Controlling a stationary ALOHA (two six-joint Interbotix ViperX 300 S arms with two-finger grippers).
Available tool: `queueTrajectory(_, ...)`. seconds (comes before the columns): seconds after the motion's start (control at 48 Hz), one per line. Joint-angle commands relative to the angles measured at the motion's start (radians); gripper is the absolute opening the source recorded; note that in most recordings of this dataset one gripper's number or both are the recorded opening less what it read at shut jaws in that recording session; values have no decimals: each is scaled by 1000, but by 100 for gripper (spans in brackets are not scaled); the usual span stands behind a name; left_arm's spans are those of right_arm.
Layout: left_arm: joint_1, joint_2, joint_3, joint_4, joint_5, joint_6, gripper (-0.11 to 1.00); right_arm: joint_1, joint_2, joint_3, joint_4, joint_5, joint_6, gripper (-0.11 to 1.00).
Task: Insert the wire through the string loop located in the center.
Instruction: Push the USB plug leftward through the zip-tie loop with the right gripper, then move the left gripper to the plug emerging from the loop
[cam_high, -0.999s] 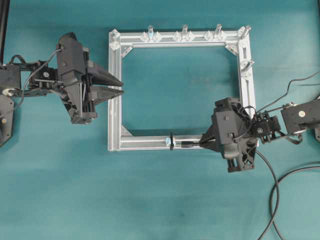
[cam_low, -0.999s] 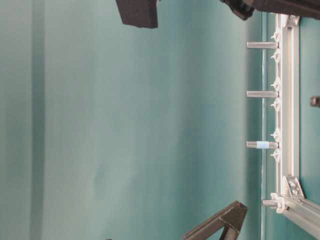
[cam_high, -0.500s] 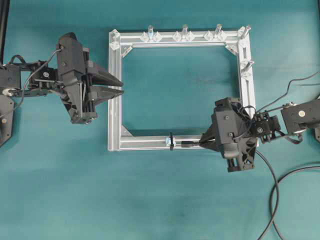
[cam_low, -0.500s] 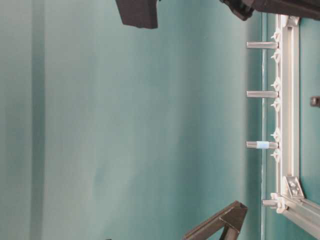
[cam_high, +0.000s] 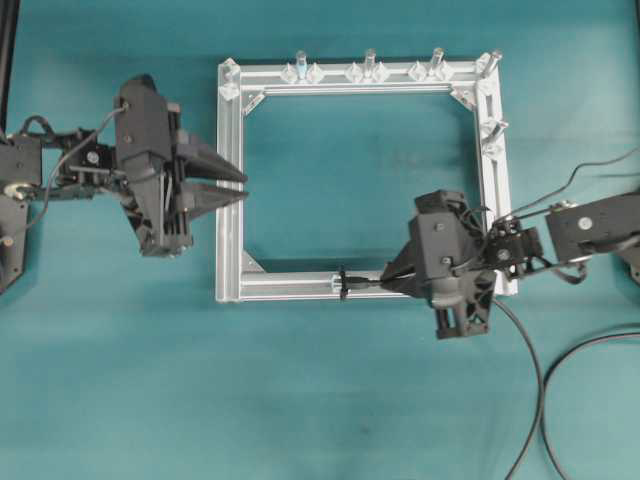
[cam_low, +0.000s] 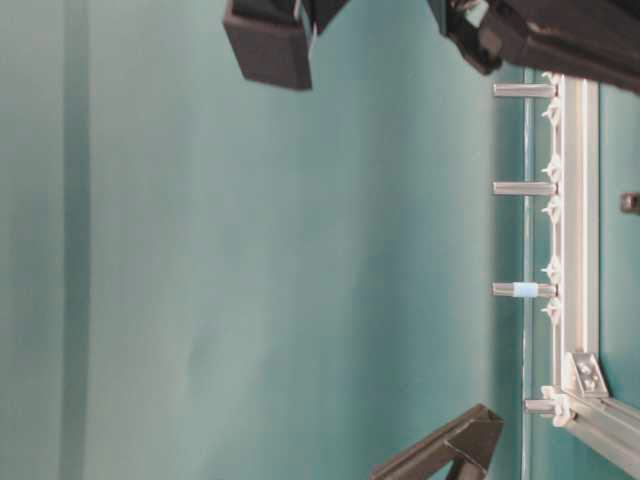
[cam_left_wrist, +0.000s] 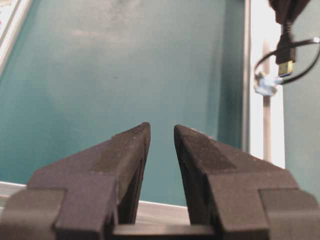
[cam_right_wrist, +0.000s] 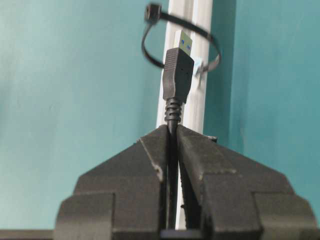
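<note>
Wire (cam_right_wrist: 177, 75): pinched between closed jaws of right gripper (cam_high: 385, 283), metallic plug tip at string loop (cam_high: 342, 283) on near bar of aluminium frame (cam_high: 230, 190); passage through ring hard to make out. Left gripper (cam_high: 243, 185): partly parted, holding nothing, over left frame bar. Teal table (cam_high: 330, 400) beneath. Table-level view: arms cut off at top. Since earlier: right gripper nearer loop.

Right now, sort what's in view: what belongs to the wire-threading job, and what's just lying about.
Belongs to the job:
- wire, plug at the loop
- string loop on the frame bar
- right gripper, shut on the wire
- left gripper, empty, jaws apart

Just lying about:
- upright posts
</note>
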Motion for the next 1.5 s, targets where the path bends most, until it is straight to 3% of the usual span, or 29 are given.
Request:
queueTrajectory(0.0,-15,-6,-17,3,-5,-2,30,-2,11,-40,-3,-9,-2,7)
queueTrajectory(0.708,-60,-3,-25,3,-3,0,30,-9,101,-146,-2,-15,-6,7)
queueTrajectory(0.895,-87,25,-55,3,67,2,31,-9,101,-146,-3,-14,-6,7)
queueTrajectory(1.02,-107,80,-110,3,130,3,43,-11,101,-144,-3,-14,-6,7)
queueTrajectory(1.228,-130,202,-235,3,193,2,87,-9,101,-144,-3,-14,-6,7)
queueTrajectory(1.478,-156,304,-334,3,216,2,91,-9,101,-141,-3,-14,-8,7)
